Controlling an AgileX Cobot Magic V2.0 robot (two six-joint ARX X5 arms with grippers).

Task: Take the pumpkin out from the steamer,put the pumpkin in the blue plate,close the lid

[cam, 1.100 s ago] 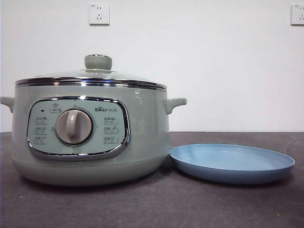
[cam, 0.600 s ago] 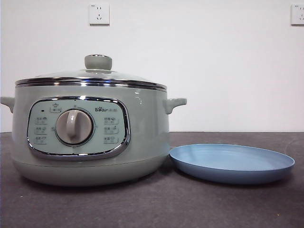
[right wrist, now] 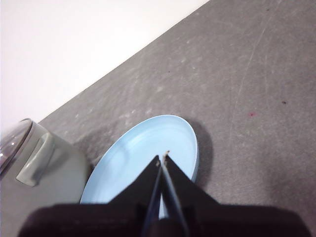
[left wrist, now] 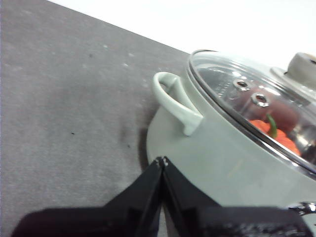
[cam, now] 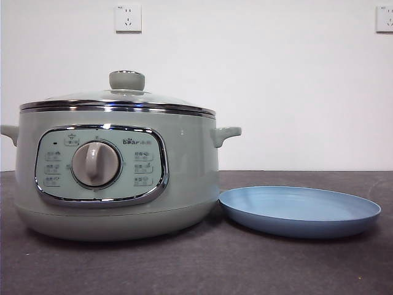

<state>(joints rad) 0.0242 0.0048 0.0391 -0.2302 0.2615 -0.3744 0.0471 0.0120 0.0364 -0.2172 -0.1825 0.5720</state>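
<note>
The sage-green steamer [cam: 116, 178] stands at the left of the table with its glass lid [cam: 116, 98] seated on the rim, the knob [cam: 127, 80] on top. Through the lid glass in the left wrist view I see the orange pumpkin [left wrist: 279, 136] with its green stem inside the steamer [left wrist: 222, 158]. The blue plate [cam: 299, 211] lies empty just right of the pot. My left gripper [left wrist: 162, 162] is shut, hovering beside the steamer's side handle [left wrist: 175, 101]. Away from the blue plate [right wrist: 143, 158], my right gripper [right wrist: 163, 157] is shut with nothing in it.
Dark grey table surface [cam: 202, 264] runs around both objects, with a white wall behind carrying two sockets [cam: 128, 17]. The steamer's right handle [cam: 226, 134] points toward the plate. Neither arm shows in the front view.
</note>
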